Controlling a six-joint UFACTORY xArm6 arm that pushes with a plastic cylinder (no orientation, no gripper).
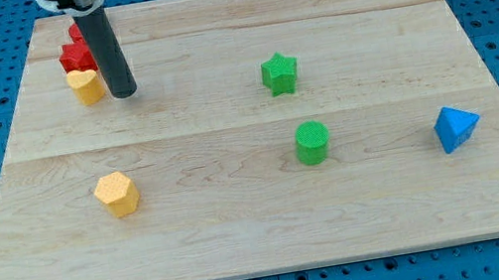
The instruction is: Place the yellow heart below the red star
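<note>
The yellow heart (85, 87) lies near the view's top left on the wooden board (264, 228). It sits just below the red star (76, 57) and touches it. Another red block (75, 33) peeks out above the star, partly hidden by the rod. My tip (124, 93) rests on the board just right of the yellow heart, very close to it or touching it.
A yellow hexagon (118, 194) lies at the lower left. A green star (279, 73) is right of centre, a green cylinder (311, 142) below it, and a blue pyramid-like block (455, 127) at the right.
</note>
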